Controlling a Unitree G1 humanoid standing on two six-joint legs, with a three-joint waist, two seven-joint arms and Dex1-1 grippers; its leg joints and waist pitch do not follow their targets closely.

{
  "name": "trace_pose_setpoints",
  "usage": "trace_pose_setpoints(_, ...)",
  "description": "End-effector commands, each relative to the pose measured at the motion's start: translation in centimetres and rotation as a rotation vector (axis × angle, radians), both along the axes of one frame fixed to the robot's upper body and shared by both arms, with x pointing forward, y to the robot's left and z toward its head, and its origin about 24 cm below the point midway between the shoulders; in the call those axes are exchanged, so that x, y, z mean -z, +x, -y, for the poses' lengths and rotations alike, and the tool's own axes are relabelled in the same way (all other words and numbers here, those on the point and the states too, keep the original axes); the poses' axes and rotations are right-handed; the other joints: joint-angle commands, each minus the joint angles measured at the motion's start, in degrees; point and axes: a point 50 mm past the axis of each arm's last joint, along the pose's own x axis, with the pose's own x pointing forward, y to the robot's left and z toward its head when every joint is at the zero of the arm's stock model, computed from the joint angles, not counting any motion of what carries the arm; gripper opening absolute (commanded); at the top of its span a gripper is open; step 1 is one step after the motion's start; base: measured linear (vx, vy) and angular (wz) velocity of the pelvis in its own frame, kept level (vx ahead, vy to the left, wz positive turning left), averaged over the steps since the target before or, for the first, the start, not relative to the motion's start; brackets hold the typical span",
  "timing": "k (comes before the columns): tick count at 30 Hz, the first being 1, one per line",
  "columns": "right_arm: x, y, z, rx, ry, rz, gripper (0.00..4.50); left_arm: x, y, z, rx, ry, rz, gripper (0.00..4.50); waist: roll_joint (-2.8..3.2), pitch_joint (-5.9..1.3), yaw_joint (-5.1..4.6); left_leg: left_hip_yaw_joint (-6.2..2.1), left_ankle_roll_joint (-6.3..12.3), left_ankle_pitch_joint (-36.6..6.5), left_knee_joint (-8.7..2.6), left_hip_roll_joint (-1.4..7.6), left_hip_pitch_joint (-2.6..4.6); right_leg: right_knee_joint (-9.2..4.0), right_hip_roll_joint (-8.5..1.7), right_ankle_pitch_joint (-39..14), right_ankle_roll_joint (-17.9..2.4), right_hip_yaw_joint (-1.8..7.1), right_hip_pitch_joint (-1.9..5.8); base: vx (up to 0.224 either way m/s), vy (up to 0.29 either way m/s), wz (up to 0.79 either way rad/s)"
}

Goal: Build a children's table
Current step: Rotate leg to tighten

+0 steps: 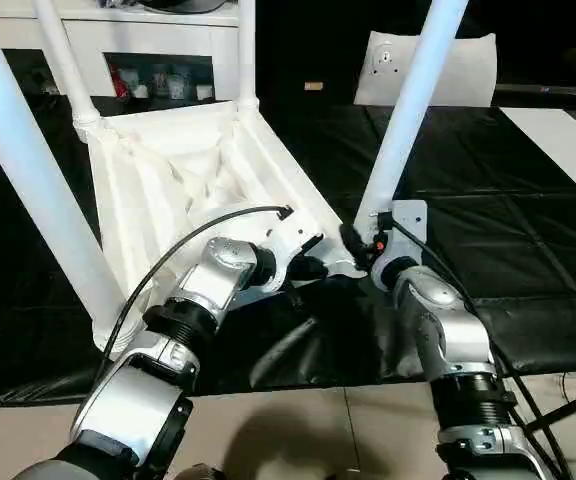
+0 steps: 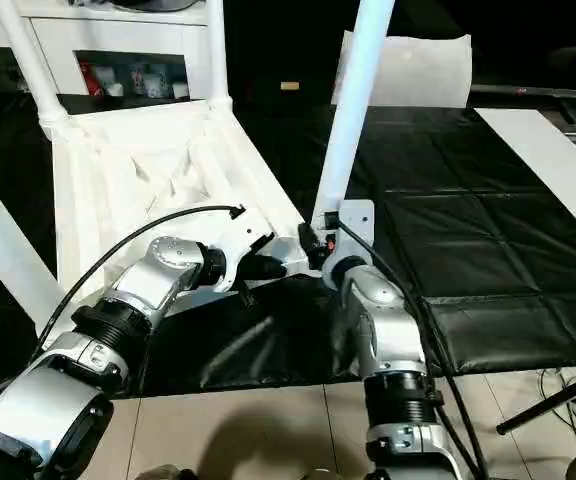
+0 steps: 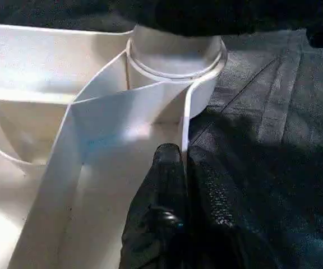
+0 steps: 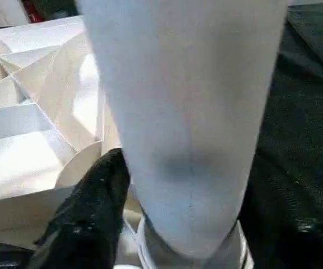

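Pincers at the upturned children's table (image 1: 168,190), left pincer (image 3: 175,168) closed on its rim wall, right pincer (image 1: 358,245) around the near-right leg (image 1: 408,110), opening not clear.

Your left gripper (image 1: 313,266) reaches toward two o'clock with fingers pressed together, while your right gripper (image 1: 360,247) extends toward eleven o'clock, one black finger (image 4: 88,216) visible, both silver forearms converging at centre.
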Motion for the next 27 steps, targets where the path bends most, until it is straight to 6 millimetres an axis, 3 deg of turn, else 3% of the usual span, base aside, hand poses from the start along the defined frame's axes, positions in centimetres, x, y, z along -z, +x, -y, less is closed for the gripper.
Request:
trace_pose_setpoints(1,0.2,-1.3,-3.9,-0.248,0.064,-0.005,3.21,-1.3,0.1,1.0,0.040,-0.042,0.074,0.00,-0.07,-3.60,0.07,-1.59,0.09,-15.51,-4.43,2.61,1.52,-4.82,-2.53,-12.49,-9.48,1.42,1.71,0.000,0.000,0.00)
trace_pose_setpoints(7,0.1,-2.9,0.3,-0.403,-0.009,0.051,3.77,-0.9,-0.1,-2.2,0.135,0.017,0.088,0.00,-0.24,-3.57,0.49,-1.49,1.92,-13.34,-4.18,2.70,1.39,-4.57,-2.61,-9.51,-10.46,1.40,2.01,0.000,0.000,0.00)
trace_pose_setpoints(9,0.1,-3.6,2.4,-0.421,-0.002,0.041,3.99,-1.0,-0.1,-3.1,0.160,0.041,0.101,0.00,-0.37,-3.55,0.33,-1.43,2.10,-13.68,-4.12,2.68,1.26,-4.49,-2.58,-9.67,-10.76,1.41,2.08,0.000,0.000,0.00)
trace_pose_setpoints(10,0.1,-3.6,2.4,-0.421,-0.002,0.041,3.99,-1.0,-0.1,-3.1,0.160,0.041,0.101,0.00,-0.43,-3.53,0.33,-1.45,2.27,-14.08,-4.16,2.70,1.29,-4.62,-2.58,-10.26,-10.76,1.38,2.03,0.000,0.000,0.00)
trace_pose_setpoints(11,0.1,-4.2,3.9,-0.437,-0.004,0.040,4.12,-1.0,-0.2,-3.7,0.183,0.054,0.109,0.00,-0.41,-3.51,0.30,-1.52,2.18,-14.60,-4.16,2.76,1.24,-4.66,-2.61,-11.43,-10.89,1.33,2.08,0.000,0.000,0.00)
trace_pose_setpoints(15,-0.5,-5.5,6.0,-0.475,0.027,0.047,4.47,-1.1,0.1,-4.7,0.194,0.082,0.141,0.00,-0.07,-3.51,0.29,-1.48,1.90,-15.27,-4.11,2.81,1.45,-4.65,-2.50,-11.25,-11.64,1.35,1.76,0.000,0.000,0.00)
trace_pose_setpoints(16,-0.6,-5.8,6.3,-0.487,0.039,0.049,4.47,-1.1,0.2,-4.8,0.195,0.088,0.152,0.00,-0.29,-3.53,0.43,-1.43,2.13,-15.48,-4.06,2.82,1.41,-4.77,-2.48,-11.01,-11.43,1.37,1.95,0.000,0.000,0.00)
trace_pose_setpoints(20,-1.3,-6.6,6.5,-0.535,0.073,0.055,4.47,-1.1,0.3,-5.0,0.195,0.099,0.187,0.00,-0.29,-3.41,0.29,-1.53,2.07,-16.06,-4.12,2.84,1.30,-4.75,-2.53,-11.94,-11.36,1.29,1.83,0.000,0.000,0.00)
trace_pose_setpoints(23,-3.5,-7.3,5.0,-0.633,0.238,0.101,4.47,-1.4,0.4,-4.8,0.162,-0.010,0.150,0.00,0.19,-3.38,0.48,-1.68,1.79,-16.80,-4.27,2.88,1.44,-4.88,-2.67,-14.11,-11.06,1.34,1.80,0.000,0.000,0.00)
trace_pose_setpoints(25,-4.4,-7.1,4.2,-0.647,0.275,0.137,4.50,-2.0,0.5,-4.6,0.122,-0.096,0.144,0.44,0.04,-3.44,0.39,-1.64,1.10,-16.66,-4.31,2.95,1.55,-4.75,-2.67,-14.08,-11.40,1.32,1.63,0.000,0.000,0.00)
trace_pose_setpoints(27,-5.2,-6.8,3.6,-0.649,0.306,0.172,4.50,-2.4,0.6,-4.6,0.096,-0.165,0.135,0.58,0.32,-3.57,0.47,-1.54,0.62,-16.19,-4.18,2.89,1.68,-4.58,-2.67,-12.79,-12.84,1.28,1.40,0.000,0.000,0.00)
